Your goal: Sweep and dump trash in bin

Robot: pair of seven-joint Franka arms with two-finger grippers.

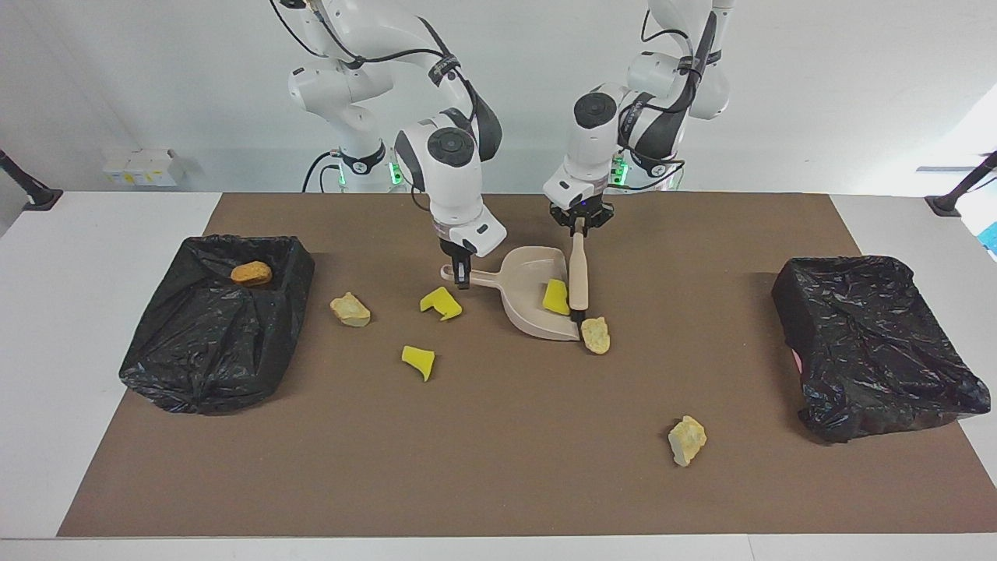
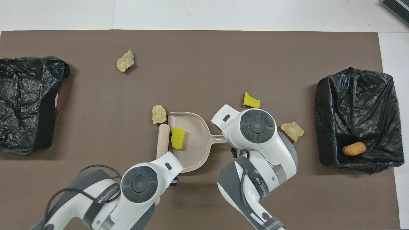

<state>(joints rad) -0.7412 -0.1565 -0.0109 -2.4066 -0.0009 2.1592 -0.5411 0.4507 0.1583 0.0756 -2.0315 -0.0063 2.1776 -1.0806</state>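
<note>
My right gripper (image 1: 461,277) is shut on the handle of the beige dustpan (image 1: 523,271), which lies on the brown mat (image 1: 498,452). My left gripper (image 1: 579,227) is shut on the beige brush (image 1: 578,273), whose tip is down at the pan's mouth. One yellow wedge (image 1: 556,297) lies in the pan. A tan lump (image 1: 596,335) touches the brush tip at the pan's lip. Two yellow wedges (image 1: 441,303) (image 1: 418,361) and a tan lump (image 1: 350,309) lie toward the right arm's end. Another tan lump (image 1: 687,440) lies farthest from the robots. In the overhead view the arms hide both grippers.
A black-bagged bin (image 1: 202,358) at the right arm's end holds one orange lump (image 1: 251,273). A second black-bagged bin (image 1: 872,351) stands at the left arm's end. White table shows around the mat.
</note>
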